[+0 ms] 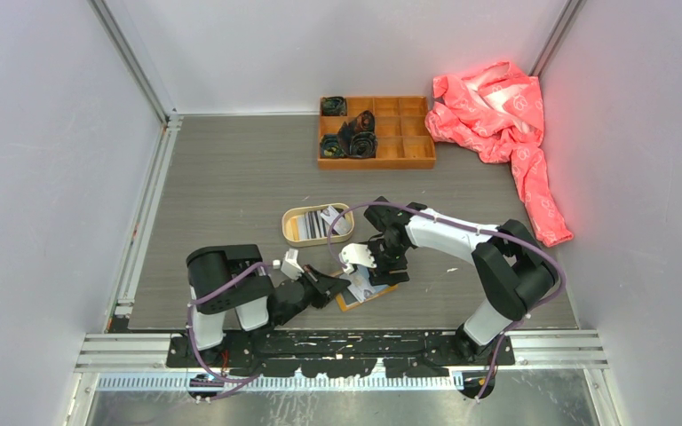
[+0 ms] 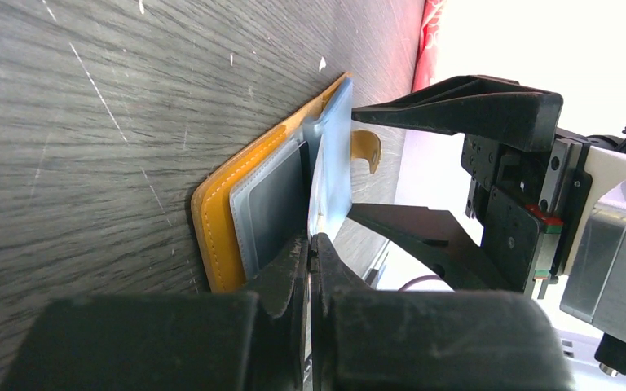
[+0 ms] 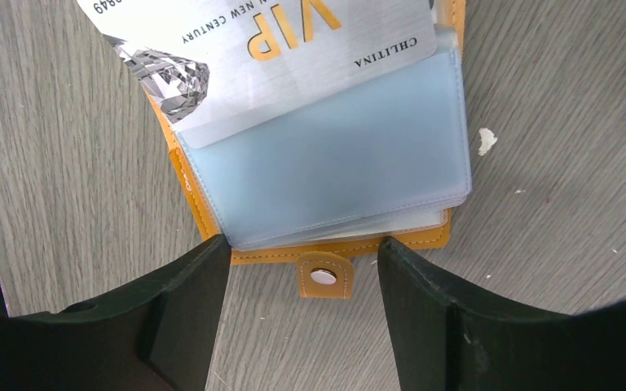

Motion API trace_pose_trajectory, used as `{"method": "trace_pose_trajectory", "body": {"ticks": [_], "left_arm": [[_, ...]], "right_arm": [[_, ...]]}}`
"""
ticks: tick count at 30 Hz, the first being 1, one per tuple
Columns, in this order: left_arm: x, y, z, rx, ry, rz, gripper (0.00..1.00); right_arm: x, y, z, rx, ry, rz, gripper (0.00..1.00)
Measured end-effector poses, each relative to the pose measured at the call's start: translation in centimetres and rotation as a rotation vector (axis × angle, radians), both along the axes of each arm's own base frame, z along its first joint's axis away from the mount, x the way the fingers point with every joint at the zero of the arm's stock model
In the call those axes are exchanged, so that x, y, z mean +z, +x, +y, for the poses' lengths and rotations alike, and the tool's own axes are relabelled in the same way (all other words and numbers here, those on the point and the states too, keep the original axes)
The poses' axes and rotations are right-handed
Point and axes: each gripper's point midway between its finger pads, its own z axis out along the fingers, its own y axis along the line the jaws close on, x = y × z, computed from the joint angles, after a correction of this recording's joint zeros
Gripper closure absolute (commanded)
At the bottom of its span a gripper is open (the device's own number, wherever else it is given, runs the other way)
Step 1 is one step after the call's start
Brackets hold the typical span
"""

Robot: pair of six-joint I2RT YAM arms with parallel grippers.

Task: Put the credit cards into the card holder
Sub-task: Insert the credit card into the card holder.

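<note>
**Mustard card holder (image 3: 407, 243) lying open on desk (image 3: 65, 163)**

Left claw (image 2: 311, 244) is pinching a silver VIP card; right claw (image 3: 303, 248) is resting wide against the edge of the holder, where the card (image 3: 293, 41) is sitting partly under a sleeve.

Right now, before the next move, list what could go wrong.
1. The silver card lies skewed, only partly in the clear sleeve; a push could jam it.
2. The left tool pinches only the thin card edge and might slip.
3. The right tool stands open, so only the left tool grips the card; it may slide out.
</note>
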Motion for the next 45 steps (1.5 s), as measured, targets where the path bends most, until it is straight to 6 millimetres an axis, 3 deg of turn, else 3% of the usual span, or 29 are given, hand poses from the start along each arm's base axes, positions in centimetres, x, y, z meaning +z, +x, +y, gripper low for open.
{"method": "trace_pose_trajectory", "body": {"ticks": [21,34,45], "left_arm": [[-0.3,0.3,-0.8,-0.016,-0.005,0.005,1.0],[-0.4,1.6,-1.8,-0.033,-0.004,-0.011,1.0],[-0.5,2.2,-2.3,-0.029,-0.003,-0.029,1.0]], "right_arm": [[0.0,0.0,0.0,0.0,-0.005,-0.002,0.28],[0.1,-0.2,0.2,-0.008,0.002,0.001,0.2],[1.8,-0.1,1.0,-0.021,0.084,-0.012,0.19]]}}
